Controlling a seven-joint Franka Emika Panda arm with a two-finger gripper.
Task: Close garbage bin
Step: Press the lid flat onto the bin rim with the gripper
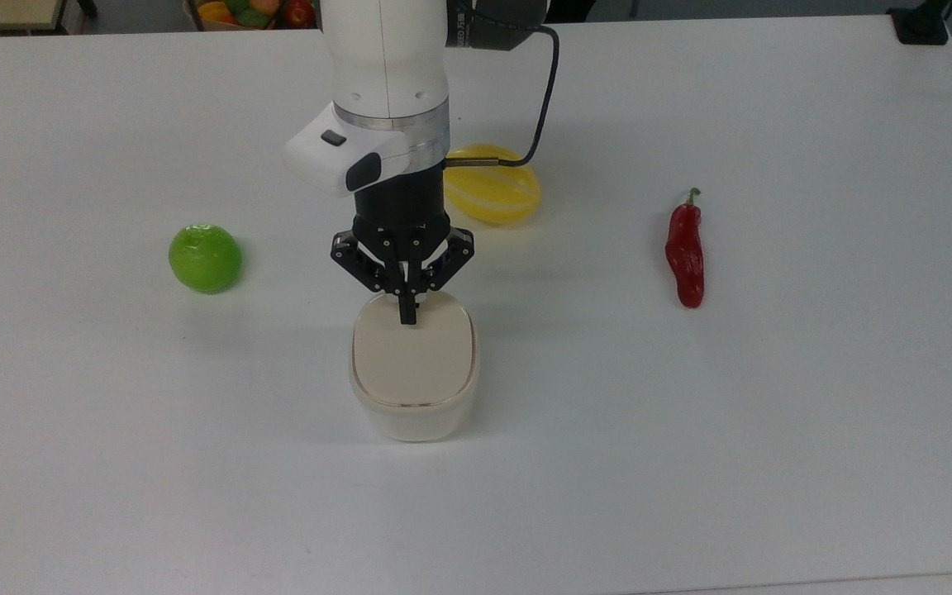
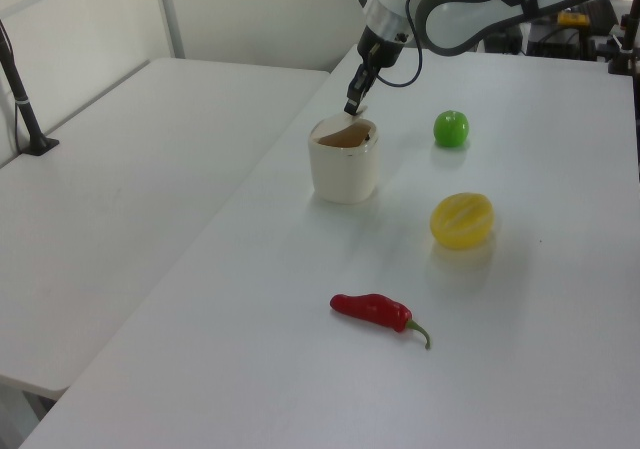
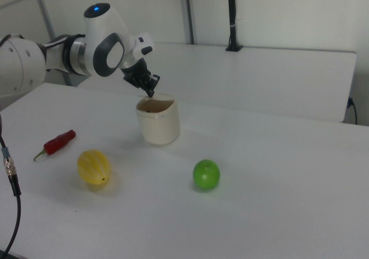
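Desk [image 1: 773, 454] is carrying everything: one bin, one yellow melon, one green apple, one red chili.

Arm [image 1: 385, 74] is reaching down over the desk's middle in the top view, fingers [image 1: 407, 314] pointing down.

Bin [image 1: 412, 413] is standing upright mid-desk, just below the fingers in the top view. Its lid [image 1: 414, 351] is only partly closed, still tilted up over the opening, covering it almost fully in the top view; the left view shows it sloping, with a dark gap under the raised edge. Can't tell what's inside.

Fingers are pinched together, nothing between them. Tips are pressing on the lid's edge nearest the arm, at the top view's upper edge of the bin.

Melon [image 1: 492, 195] is sitting behind the wrist, partly hidden by it. Apple [image 1: 205, 257] is lying well apart on the top view's left. Chili [image 1: 684, 256] is lying well apart on the top view's right.

A crate of mixed fruit [image 1: 253, 11] is sitting past the desk's far edge.
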